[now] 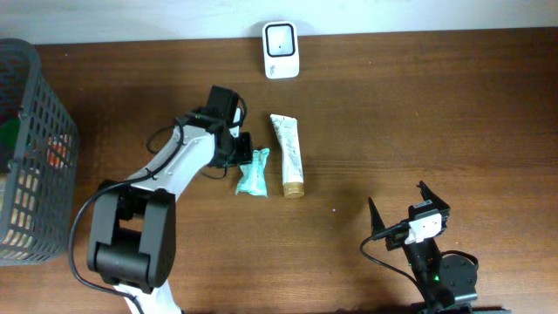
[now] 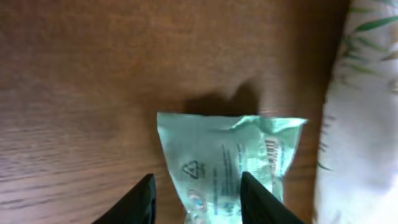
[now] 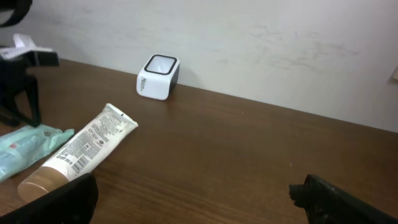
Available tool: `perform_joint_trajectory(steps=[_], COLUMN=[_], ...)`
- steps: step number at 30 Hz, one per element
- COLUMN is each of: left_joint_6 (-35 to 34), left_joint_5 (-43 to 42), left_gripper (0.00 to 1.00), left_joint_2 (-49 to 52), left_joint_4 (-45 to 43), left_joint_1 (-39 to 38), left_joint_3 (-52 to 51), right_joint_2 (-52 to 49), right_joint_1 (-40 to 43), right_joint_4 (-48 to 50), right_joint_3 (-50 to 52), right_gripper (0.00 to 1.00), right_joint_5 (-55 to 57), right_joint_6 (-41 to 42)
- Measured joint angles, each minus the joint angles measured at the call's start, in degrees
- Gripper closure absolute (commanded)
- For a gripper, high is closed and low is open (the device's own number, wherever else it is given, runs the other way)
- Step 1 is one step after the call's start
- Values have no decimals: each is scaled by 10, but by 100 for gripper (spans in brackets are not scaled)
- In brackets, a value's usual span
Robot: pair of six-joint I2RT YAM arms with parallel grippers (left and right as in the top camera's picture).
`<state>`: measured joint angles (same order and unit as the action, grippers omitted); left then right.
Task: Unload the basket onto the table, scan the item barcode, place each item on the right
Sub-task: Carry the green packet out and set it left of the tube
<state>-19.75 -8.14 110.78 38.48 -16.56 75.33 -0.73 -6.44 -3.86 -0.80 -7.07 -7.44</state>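
Brown wooden table (image 1: 418, 113), one scanner (image 1: 281, 50), one tube (image 1: 289, 155), one sachet (image 1: 253, 173) (crinkled)

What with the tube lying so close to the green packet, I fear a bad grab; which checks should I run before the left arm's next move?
1. Left gripper over the green packet: ok, one finger is over it, the other beside it.
2. Packet clamped: not ok; jaws apart, bare table shows beside one finger.
3. Tube clear of the packet: cannot tell; they lie side by side, very close.
4. Packet's barcode located: cannot tell; the print is blurred.
5. Scanner unobstructed, window up: ok, at the table's far edge.
6. Right gripper out of the way: ok, open, near the front edge.
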Motion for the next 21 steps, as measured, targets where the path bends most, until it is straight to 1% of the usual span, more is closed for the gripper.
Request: perform_joint_trajectory(steps=[2, 6, 7, 8, 9, 11, 14, 18, 21], left_joint_6=[-4, -5, -2, 2, 7, 16, 34, 40, 40], left_joint_5=[0, 0, 1, 0, 1, 1, 1, 1, 0], left_gripper=[56, 57, 61, 69, 79, 93, 100, 100, 100], left_joint_2=[0, 0, 0, 0, 0, -3, -24, -53, -53], left_joint_4=[-5, -10, -2, 6, 16, 40, 90, 138, 125], left_joint_1=[0, 0, 0, 1, 1, 1, 1, -9, -28], left_joint_3=[-7, -7, -1, 7, 20, 52, 92, 99, 78], right_joint_2=[0, 0, 0, 0, 0, 0, 0, 0, 0], right_joint_1=[0, 0, 0, 0, 0, 0, 0, 0, 0], right_joint_4=[0, 0, 0, 0, 0, 0, 0, 0, 0], right_joint_3=[0, 0, 0, 0, 0, 0, 0, 0, 0], right_gripper=[1, 2, 2, 2, 2, 2, 2, 2, 2], right_joint_5=[0, 0, 0, 0, 0, 0, 0, 0, 0], right_joint_6=[0, 0, 0, 0, 0, 0, 0, 0, 0])
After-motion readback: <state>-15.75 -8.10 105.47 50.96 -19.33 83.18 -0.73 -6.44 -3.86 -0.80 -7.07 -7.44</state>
